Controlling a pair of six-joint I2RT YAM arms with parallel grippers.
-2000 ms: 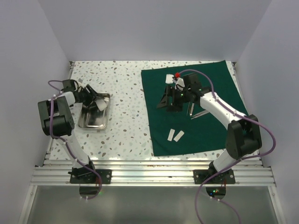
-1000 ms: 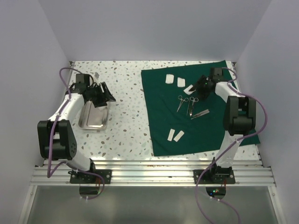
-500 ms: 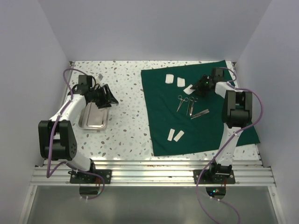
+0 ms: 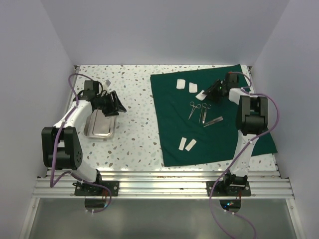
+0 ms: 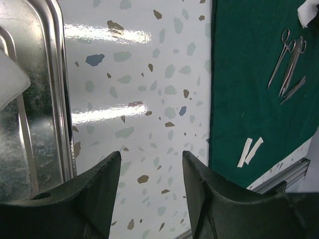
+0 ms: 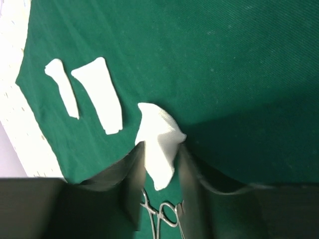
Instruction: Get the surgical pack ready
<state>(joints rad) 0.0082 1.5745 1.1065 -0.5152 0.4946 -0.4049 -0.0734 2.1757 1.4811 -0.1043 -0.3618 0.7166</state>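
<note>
The dark green drape covers the right of the table. On it lie two steel scissor-like instruments, a tweezer-like one and several white gauze pieces. My right gripper is low over the drape's far part. In the right wrist view it is closing on a bunched gauze piece, which touches both fingers. The steel tray stands at the left with one gauze piece in it. My left gripper is open and empty, just right of the tray's far end.
Two gauze pieces lie near the drape's front edge and two more at its far side. White walls close in the table on three sides. A metal rail runs along the near edge.
My left gripper has left the tray, with gauze in it, and moved right, open. My right arm has swung from the drape's middle to the far gauze piece and is closing round it.
</note>
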